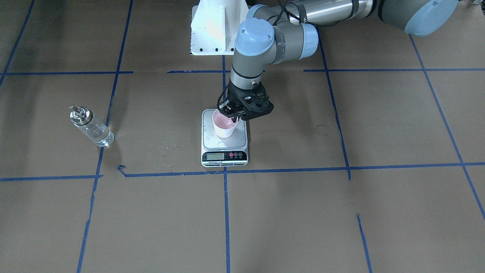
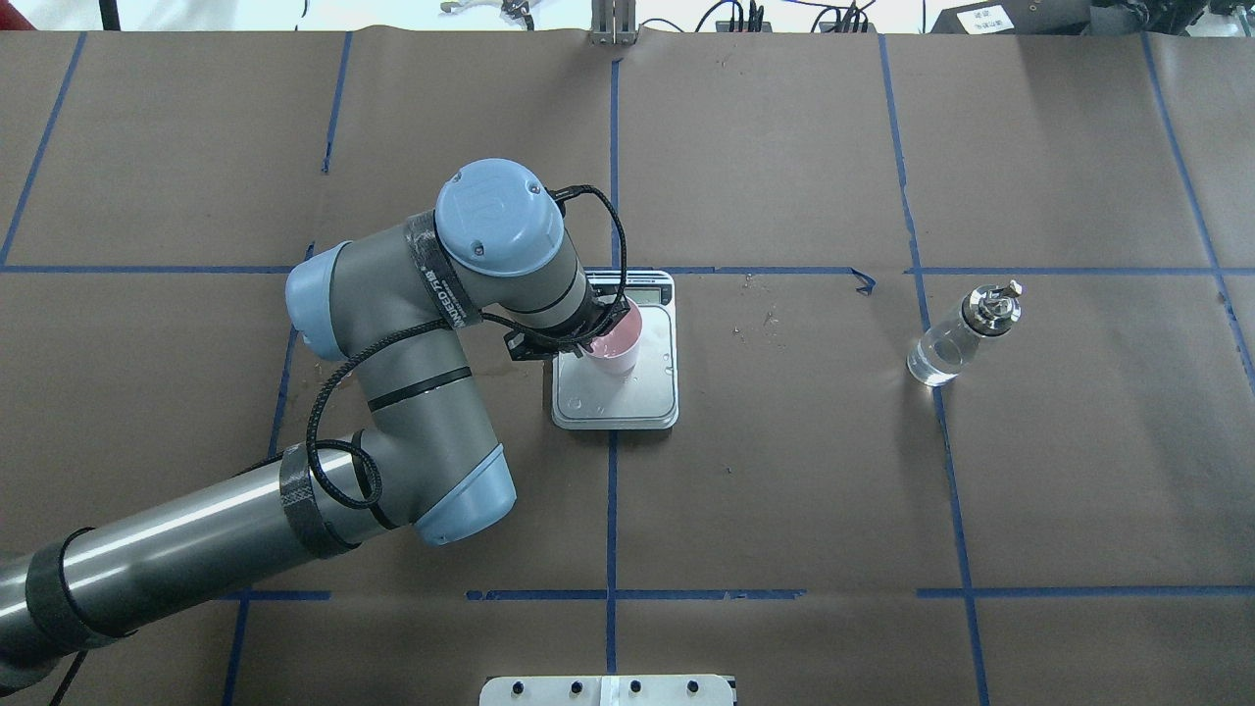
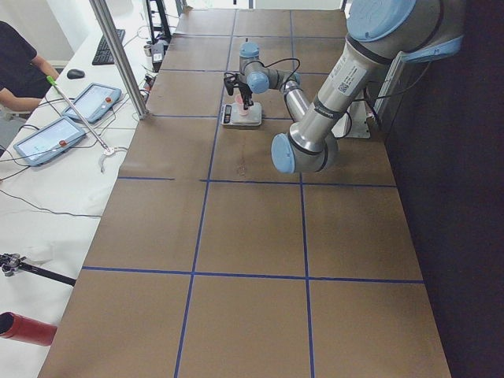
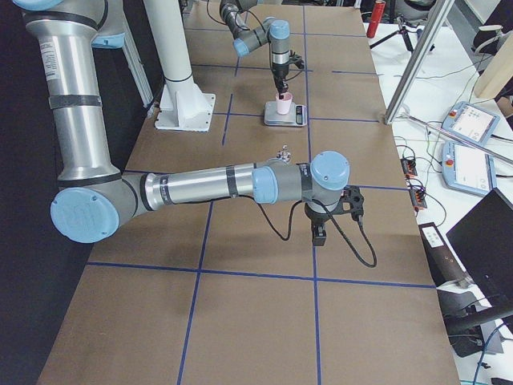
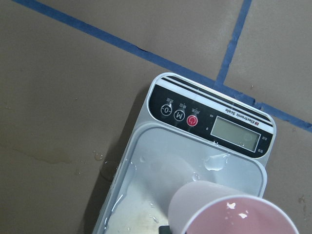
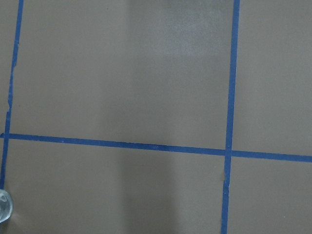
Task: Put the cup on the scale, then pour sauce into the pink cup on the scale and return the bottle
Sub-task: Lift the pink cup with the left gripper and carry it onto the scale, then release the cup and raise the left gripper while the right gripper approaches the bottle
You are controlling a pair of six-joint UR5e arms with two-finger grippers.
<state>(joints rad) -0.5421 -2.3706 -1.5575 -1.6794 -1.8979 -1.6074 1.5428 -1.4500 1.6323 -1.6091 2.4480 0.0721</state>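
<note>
The pink cup (image 1: 224, 127) stands on the silver platform of the scale (image 1: 224, 156), near the middle. My left gripper (image 1: 232, 111) comes down from above and is shut on the cup's rim, on the robot's left side. In the left wrist view the cup (image 5: 229, 212) fills the bottom edge over the wet platform of the scale (image 5: 146, 170). The clear glass bottle (image 2: 964, 335), holding clear sauce, stands upright far out on the robot's right. My right gripper (image 4: 319, 233) hangs low over the paper near the bottle (image 4: 282, 151); I cannot tell whether it is open.
Brown paper with blue tape lines covers the table. The white base mount (image 1: 212, 30) sits behind the scale. A wet stain (image 1: 324, 129) marks the paper beside it. A side bench with tablets (image 3: 59, 130) and a seated person (image 3: 16, 63) runs along the operators' edge.
</note>
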